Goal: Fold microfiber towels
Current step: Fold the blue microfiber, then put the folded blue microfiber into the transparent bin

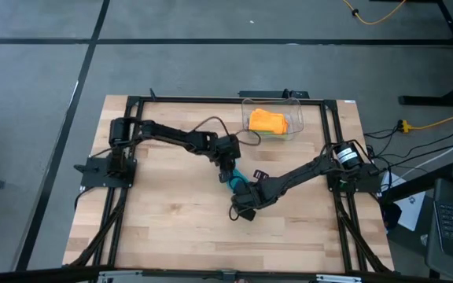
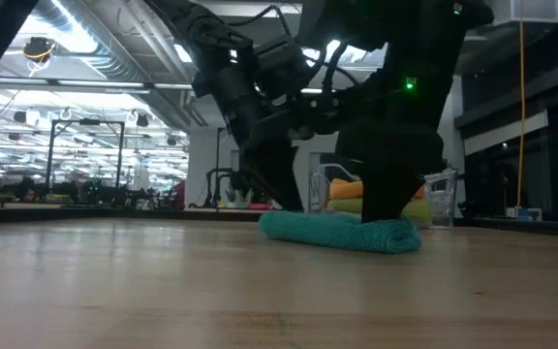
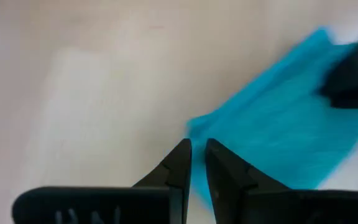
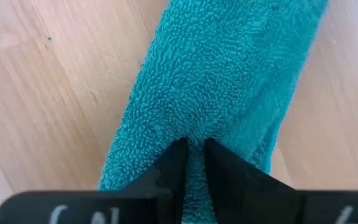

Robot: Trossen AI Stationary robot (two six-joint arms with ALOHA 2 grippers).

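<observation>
A teal towel (image 4: 229, 81), folded into a long thick strip, lies flat on the wooden table (image 1: 171, 220) near its middle; it also shows in the low view (image 2: 342, 233). My right gripper (image 4: 191, 149) comes down onto it from the right arm (image 1: 289, 179) and is still part open. My left gripper (image 3: 196, 149) hangs just off one end of the towel (image 3: 278, 124), shut, with nothing between its fingers. Orange (image 1: 267, 120) and lime green (image 2: 356, 206) towels lie in the clear bin (image 1: 296, 130). My right gripper rests its two part-open fingertips on the towel, about midway across the strip's width. The fingers come steeply from above. The towel lies flat on the table below them, not lifted.
The clear plastic bin stands at the table's far edge, right of centre. Black frame rails (image 1: 124, 196) run along the table's left, right and far sides. Bare wood lies toward the near edge (image 1: 211, 244).
</observation>
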